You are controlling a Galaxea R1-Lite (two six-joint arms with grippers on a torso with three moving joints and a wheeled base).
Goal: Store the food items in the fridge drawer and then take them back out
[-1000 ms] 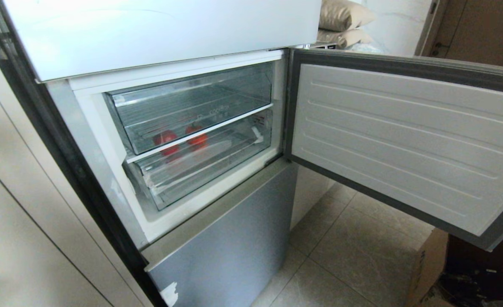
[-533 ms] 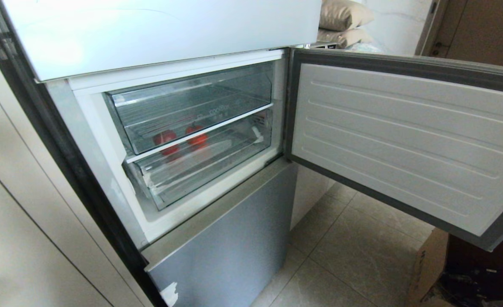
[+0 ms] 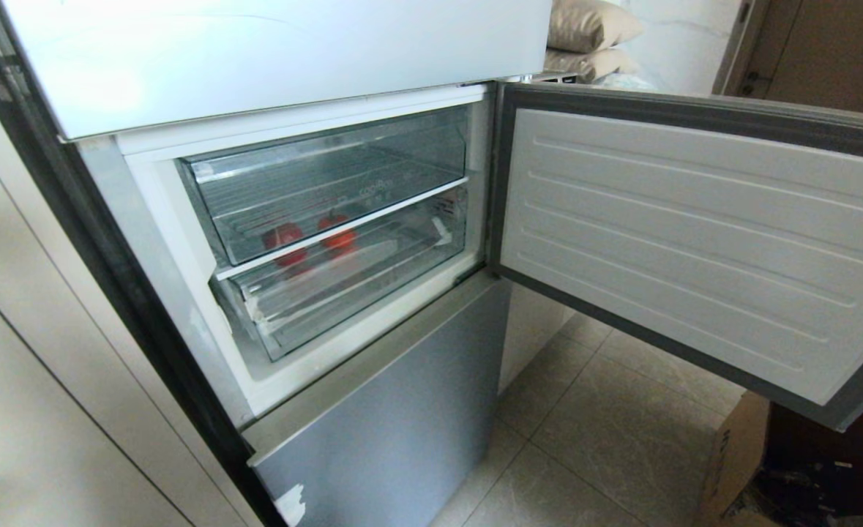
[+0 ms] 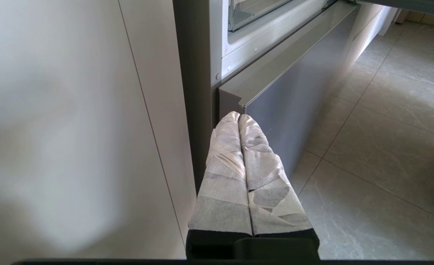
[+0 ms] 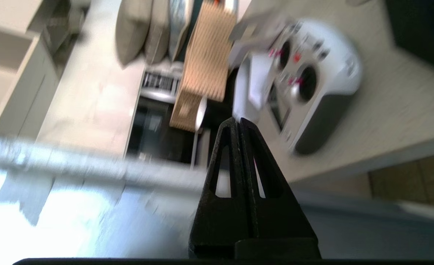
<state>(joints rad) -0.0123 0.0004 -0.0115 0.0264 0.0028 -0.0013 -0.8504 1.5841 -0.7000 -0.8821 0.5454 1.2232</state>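
The left gripper (image 4: 239, 117) is seen clenched with nothing between its tape-wrapped fingers (image 4: 224, 176), low beside the fridge's grey lower door (image 4: 294, 110). To the right of it, inside the open compartment, the fridge drawer (image 3: 350, 282) sits pushed in, directly below the clear coolBox drawer (image 3: 329, 183), white tape scraps (image 3: 255, 311) showing at its front corner. Two red food items (image 3: 285, 238) (image 3: 338, 236) are seen lying side by side toward the back left of the fridge drawer. The compartment door (image 3: 695, 241) is swung wide to the right of the drawers. The right gripper (image 5: 239, 123) is pressed shut on nothing, away from the fridge drawer, against a blurred room.
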